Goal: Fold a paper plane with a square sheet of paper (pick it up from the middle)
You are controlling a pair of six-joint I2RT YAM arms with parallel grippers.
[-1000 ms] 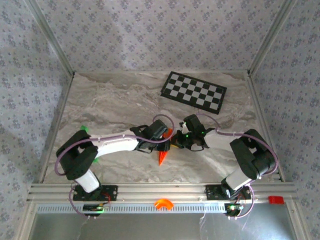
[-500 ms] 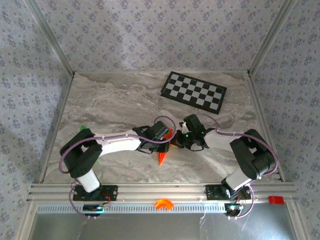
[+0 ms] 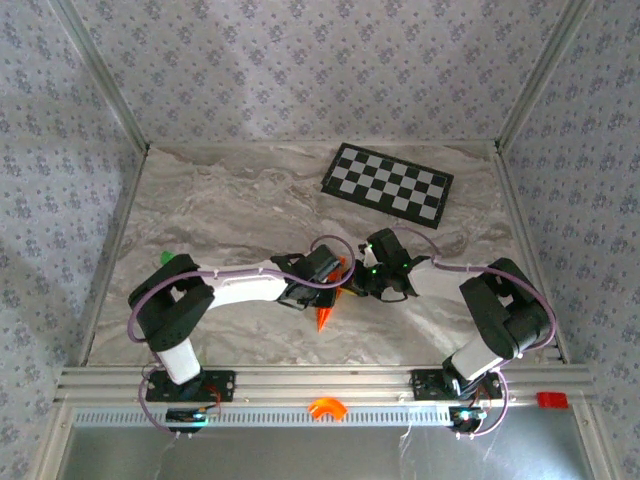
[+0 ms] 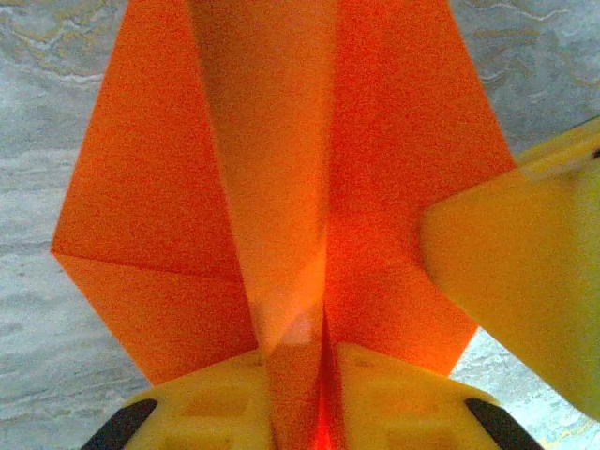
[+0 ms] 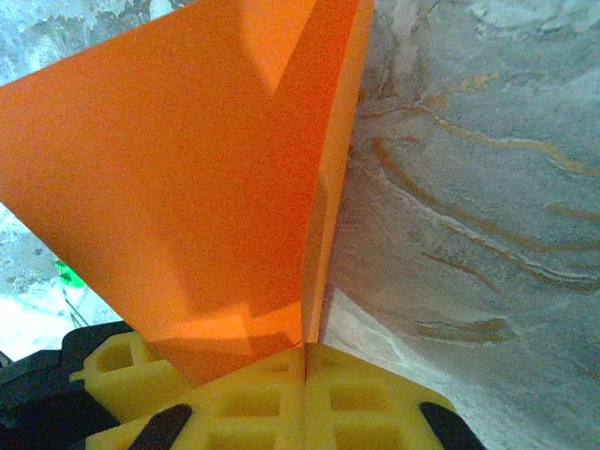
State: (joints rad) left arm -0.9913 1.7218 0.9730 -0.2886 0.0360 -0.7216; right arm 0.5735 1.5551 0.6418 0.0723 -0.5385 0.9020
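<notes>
The thin, bright orange paper, already creased into a pointed angular shape, is held between the two pincers at the middle of the grey marbled table. Its tip points out from below them toward the arm bases.

Over the last second the left arm's elbow has swung inward and the left pincer has closed further on the paper. The paper's tip has barely shifted. I judge this to be the wings being drawn together along the centre crease, which would put the fold at a late stage, with the dart not yet finished.

In the left wrist view, the left pincer is pinching the raised central ridge of the orange paper. The flaps spread to either side ahead of its yellow fingers. A yellow finger of the right pincer presses in from the side.

In the right wrist view, the right pincer is pressed together on the paper's folded edge, which rises straight ahead of it.

Count:
- one orange paper
- two pincers, both gripping it
- one black-and-white checkerboard sheet, well beyond the pincers
- one small orange arch-shaped plastic part, on the rail behind them
- one tiny green piece, far off the left pincer's side
</notes>
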